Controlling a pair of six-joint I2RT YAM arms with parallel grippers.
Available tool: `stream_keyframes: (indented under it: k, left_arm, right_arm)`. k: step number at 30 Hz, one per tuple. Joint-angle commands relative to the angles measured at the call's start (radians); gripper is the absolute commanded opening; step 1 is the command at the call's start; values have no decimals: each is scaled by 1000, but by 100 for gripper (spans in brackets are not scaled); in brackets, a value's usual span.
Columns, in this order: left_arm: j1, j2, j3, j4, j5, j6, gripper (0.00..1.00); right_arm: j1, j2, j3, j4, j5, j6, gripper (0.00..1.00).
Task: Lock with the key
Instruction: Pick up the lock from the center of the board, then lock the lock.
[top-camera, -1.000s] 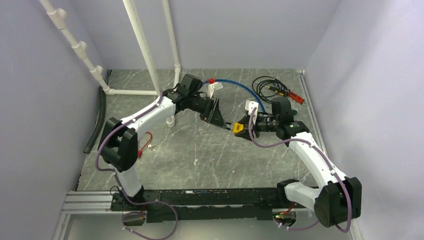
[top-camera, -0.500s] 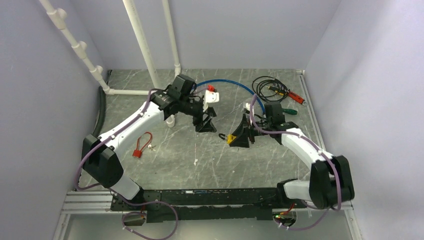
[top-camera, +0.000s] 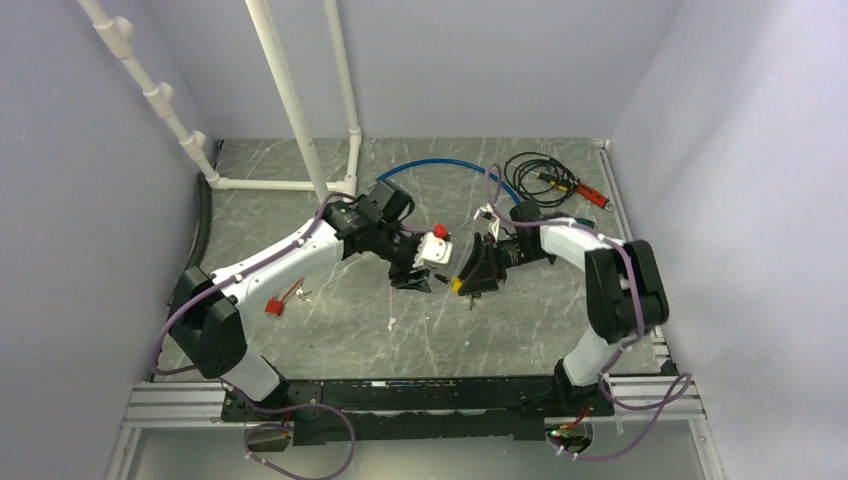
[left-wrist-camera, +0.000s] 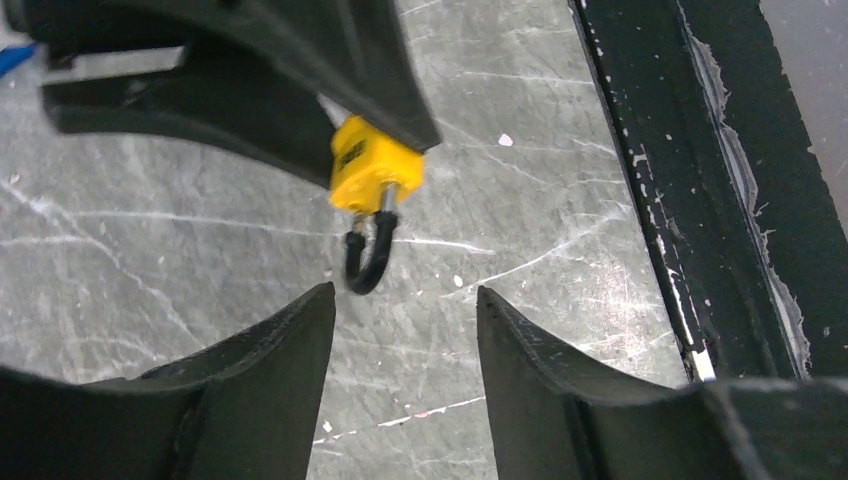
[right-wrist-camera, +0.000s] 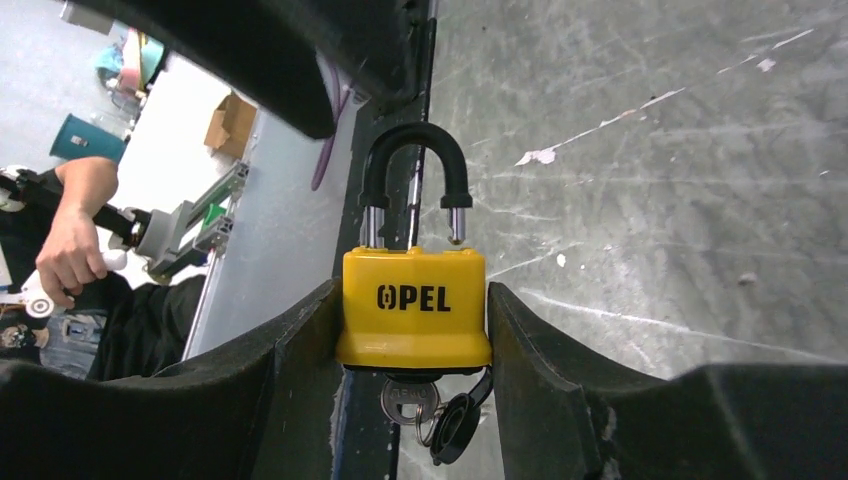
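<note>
The right gripper's (right-wrist-camera: 412, 335) fingers (right-wrist-camera: 290, 370) pinch the yellow padlock (right-wrist-camera: 414, 310) by its two sides, its "OPEL" mark facing the wrist camera. The black shackle (right-wrist-camera: 413, 140) points away from the wrist; one leg sits in the body and the other leg's tip stands just clear of it. A key (right-wrist-camera: 405, 400) sits in the underside of the lock between the fingers, with a black cap (right-wrist-camera: 452, 425) dangling beside it. The left gripper's (left-wrist-camera: 405, 300) fingers (left-wrist-camera: 270, 370) are spread with only bare table showing between them. They point at the shackle, which hangs just beyond the fingertips and in line with the gap. From above, the two grippers meet nose to nose over the middle of the grey table (top-camera: 400, 330), with the padlock held above it between them. A white piece with a red cap (top-camera: 436, 240) sits close to the left wrist. A red padlock (top-camera: 272, 305) lies well off to the left near that arm's elbow. A blue hose (top-camera: 470, 170) arcs behind the arms, and a black cable coil (top-camera: 535, 170) and a red-handled tool (top-camera: 592, 193) lie at the back right. White pipes (top-camera: 290, 100) rise at the back left. A black rail (top-camera: 420, 395) runs along the near edge. In the right wrist view a person's hand (right-wrist-camera: 70, 250) shows past that edge.
</note>
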Motion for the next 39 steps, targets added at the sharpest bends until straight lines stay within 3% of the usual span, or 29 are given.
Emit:
stream_keyframes:
  k: [1,5,14,19,25,29,30,33,36,39]
  left_arm:
    - [-56,7,7,19,-46,31,57]
    - [-80,17,18,49,-112,3,56]
    - [-103,51,37,80,-158,0,57]
    - [-134,76,60,70,-154,-2,55]
    - [-148,87,80,55,-150,-5,39]
    - [-156,88,92,40,-147,-11,8]
    - [-156,88,94,40,-149,-21,1]
    - [-155,88,102,35,-154,-78,0]
    - [-140,87,116,-4,-109,-129,0]
    - [-94,71,127,-32,-36,-220,0]
  right_arm:
    - [-28,120,144,-574,-192,-591,9]
    - [-29,155,160,-669,-194,-686,9]
    - [-19,65,89,-433,-185,-443,9]
    - [-17,61,83,-406,-187,-407,10]
    - [-18,88,89,-415,-200,-403,10]
    - [-17,97,100,-439,-204,-420,14]
    - [-17,94,102,-447,-204,-427,20]
    - [-26,88,136,-543,-202,-520,46]
    - [-73,110,213,-793,-207,-780,76]
    - [-201,97,263,-832,-211,-769,92]
